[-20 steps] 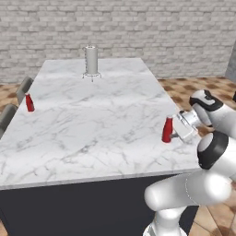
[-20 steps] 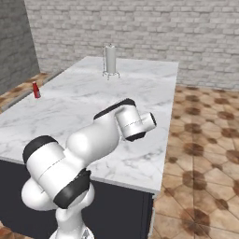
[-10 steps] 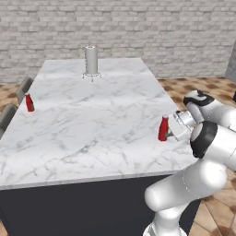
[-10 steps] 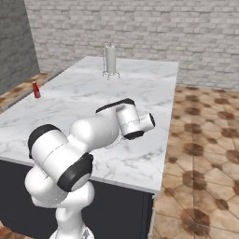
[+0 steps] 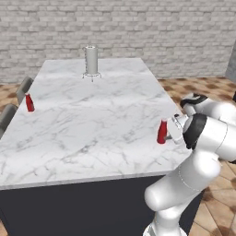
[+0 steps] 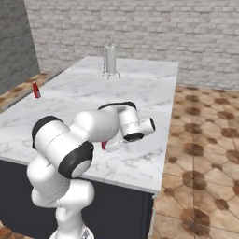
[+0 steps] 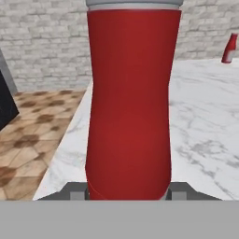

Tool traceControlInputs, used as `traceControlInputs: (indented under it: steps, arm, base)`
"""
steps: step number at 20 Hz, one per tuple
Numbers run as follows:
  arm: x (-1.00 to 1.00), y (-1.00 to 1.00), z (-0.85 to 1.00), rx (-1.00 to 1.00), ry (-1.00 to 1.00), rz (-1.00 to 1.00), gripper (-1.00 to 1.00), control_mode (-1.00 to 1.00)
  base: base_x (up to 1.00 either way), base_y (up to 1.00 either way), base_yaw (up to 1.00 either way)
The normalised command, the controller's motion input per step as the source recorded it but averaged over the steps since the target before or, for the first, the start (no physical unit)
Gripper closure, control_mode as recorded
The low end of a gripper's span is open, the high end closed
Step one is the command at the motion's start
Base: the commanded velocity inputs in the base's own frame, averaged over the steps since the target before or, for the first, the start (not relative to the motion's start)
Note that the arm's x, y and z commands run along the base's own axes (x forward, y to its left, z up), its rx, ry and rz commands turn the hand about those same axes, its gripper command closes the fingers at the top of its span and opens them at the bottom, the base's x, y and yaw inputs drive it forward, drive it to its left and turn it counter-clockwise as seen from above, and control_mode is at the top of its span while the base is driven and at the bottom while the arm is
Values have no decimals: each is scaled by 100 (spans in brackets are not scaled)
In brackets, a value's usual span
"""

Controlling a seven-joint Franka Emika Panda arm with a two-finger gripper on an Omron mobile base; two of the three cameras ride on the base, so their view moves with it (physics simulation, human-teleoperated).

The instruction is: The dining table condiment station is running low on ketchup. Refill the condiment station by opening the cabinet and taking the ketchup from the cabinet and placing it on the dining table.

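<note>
While upright, red tapering ketchup (image 5: pixel 162 132) is grasped by the pincer (image 5: pixel 171 134).

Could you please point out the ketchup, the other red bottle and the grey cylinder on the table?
ketchup (image 5: pixel 162 132), left base view, mid body.
other red bottle (image 5: pixel 29 103), left base view, mid body.
grey cylinder (image 5: pixel 91 60), left base view, middle of its side.

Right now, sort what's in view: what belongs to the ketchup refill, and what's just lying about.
Job:
ketchup, upright in the gripper, over the table's right edge
table

Lying about:
other red bottle, at the left edge
grey cylinder, at the far end
</note>
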Motion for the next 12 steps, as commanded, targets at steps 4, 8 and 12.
traceControlInputs:
  steps: [4, 8, 12]
  arm:
    - [6, 0, -24, 0, -3, 0, 100, -100]
    - [8, 0, -19, 0, 0, 0, 100, -100]
    - [5, 0, -16, 0, 0, 0, 100, -100]
  base:
    - [0, 0, 0]
    - [0, 0, 0]
    - [0, 0, 0]
